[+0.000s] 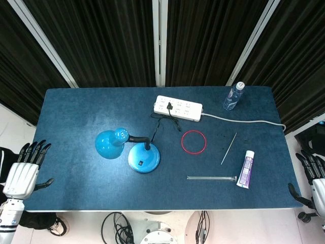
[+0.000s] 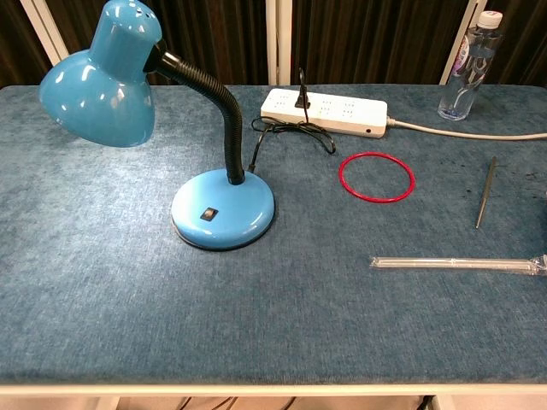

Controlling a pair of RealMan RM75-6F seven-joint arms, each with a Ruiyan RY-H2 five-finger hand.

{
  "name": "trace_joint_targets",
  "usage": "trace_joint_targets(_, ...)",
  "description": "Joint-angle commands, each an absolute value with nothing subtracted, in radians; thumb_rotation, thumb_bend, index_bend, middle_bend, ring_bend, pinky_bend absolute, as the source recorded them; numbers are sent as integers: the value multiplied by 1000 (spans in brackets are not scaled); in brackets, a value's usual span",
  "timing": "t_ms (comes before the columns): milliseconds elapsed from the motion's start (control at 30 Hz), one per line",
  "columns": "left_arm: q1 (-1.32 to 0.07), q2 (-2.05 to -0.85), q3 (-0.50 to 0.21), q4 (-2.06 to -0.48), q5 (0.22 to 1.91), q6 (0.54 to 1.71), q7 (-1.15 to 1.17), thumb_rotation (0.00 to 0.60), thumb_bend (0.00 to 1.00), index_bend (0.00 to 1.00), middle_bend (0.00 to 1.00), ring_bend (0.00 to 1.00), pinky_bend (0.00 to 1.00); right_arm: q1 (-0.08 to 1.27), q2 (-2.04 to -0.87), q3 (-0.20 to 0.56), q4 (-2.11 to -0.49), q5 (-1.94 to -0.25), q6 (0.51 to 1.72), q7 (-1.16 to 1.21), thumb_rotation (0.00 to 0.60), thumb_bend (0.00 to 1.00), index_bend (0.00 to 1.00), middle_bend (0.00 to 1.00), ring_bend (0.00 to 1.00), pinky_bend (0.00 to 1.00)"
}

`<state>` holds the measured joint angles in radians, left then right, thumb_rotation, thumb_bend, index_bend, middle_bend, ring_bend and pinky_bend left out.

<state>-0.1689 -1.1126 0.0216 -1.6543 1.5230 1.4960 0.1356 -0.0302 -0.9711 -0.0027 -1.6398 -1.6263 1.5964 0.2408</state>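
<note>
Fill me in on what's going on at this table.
Nothing is being handled. The left hand and right hand sit off the blue table's opposite ends, fingers apart, holding nothing. On it stand a blue gooseneck desk lamp, plugged into a white power strip, a red ring, a clear tube and a plastic water bottle.

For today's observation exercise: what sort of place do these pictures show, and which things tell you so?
Probably a robotics lab or test bench: a blue-covered table before black curtains, with robot hands at its sides and assorted props like a desk lamp and power strip.
</note>
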Motion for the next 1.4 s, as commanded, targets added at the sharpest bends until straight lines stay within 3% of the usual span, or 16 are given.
trace_joint_targets(33,-167,-1112,19,-1657,1524,1494,140,600,81,56,0,0,0,-30,-971,-2,-1639,-1626,1597,242,600,319,0,0,0,0)
trace_joint_targets(433,-159,-1114,12,-1667,1548,1493,148,600,82,49,0,0,0,-26,-969,0,-1639,-1626,1595,250,600,319,0,0,0,0)
trace_joint_targets(533,-157,-1132,3,-1655,1546,1500,147,600,100,47,39,0,26,-25,-968,-1,-1637,-1625,1592,252,600,318,0,0,0,0)
trace_joint_targets(600,-154,-1151,-3,-1637,1554,1515,161,600,128,47,120,58,139,-26,-967,-2,-1634,-1623,1591,255,600,319,0,0,0,0)
trace_joint_targets(700,-153,-1175,4,-1616,1558,1501,181,600,209,49,347,339,398,-30,-968,-3,-1627,-1620,1595,262,600,319,0,0,0,0)
trace_joint_targets(833,-165,-1192,25,-1611,1522,1417,188,600,292,50,528,461,485,-34,-967,-1,-1618,-1617,1603,274,600,319,0,0,0,0)
trace_joint_targets(1000,-184,-1219,46,-1614,1514,1343,211,600,334,59,703,714,711,-35,-966,0,-1619,-1622,1611,279,600,318,0,0,0,0)
trace_joint_targets(1133,-199,-1250,47,-1618,1519,1315,237,600,367,74,771,806,809,-34,-965,-2,-1622,-1625,1606,274,600,320,0,0,0,0)
trace_joint_targets(1400,-242,-1330,58,-1629,1548,1242,259,600,334,72,798,830,822,-31,-968,-3,-1622,-1625,1602,281,600,319,0,0,0,0)
